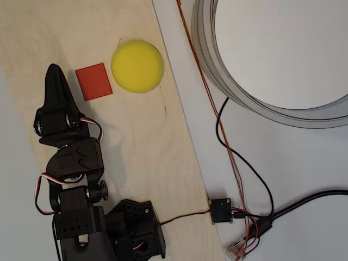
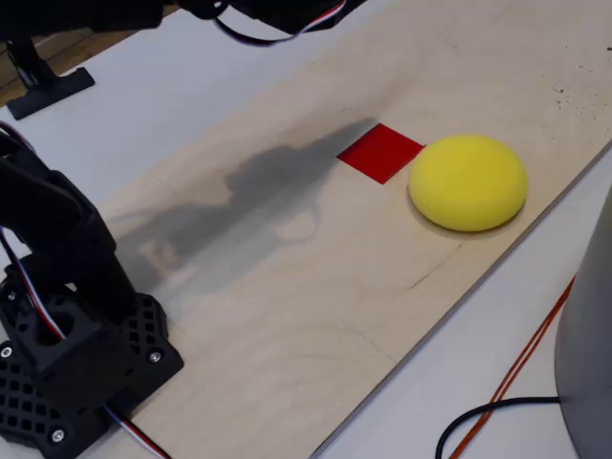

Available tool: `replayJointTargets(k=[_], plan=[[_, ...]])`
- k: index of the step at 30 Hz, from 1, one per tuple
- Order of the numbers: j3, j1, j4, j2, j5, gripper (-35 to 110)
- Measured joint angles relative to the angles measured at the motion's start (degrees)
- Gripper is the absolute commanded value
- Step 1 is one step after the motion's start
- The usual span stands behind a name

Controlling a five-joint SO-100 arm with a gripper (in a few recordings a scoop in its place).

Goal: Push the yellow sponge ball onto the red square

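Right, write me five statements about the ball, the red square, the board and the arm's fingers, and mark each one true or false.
1. The yellow sponge ball sits fully on top of the red square. False: it rests beside the square on bare wood, most of the square uncovered.
2. Both lie on the wooden board. True.
3. The ball looks wider than the square. True.
4. The fingers grip the ball. False: in the overhead view they point up on the square's left side, apart from the ball.
5. In the overhead view the square lies to the right of the ball. False: it lies to its left.
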Motion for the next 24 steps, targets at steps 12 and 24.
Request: replayJointTargets(k=[12, 24], plan=[[-9.49, -10.37, -8.88, -7.91, 1.93, 0], [-9.49, -6.24, -6.59, -7.91, 4.57, 0]])
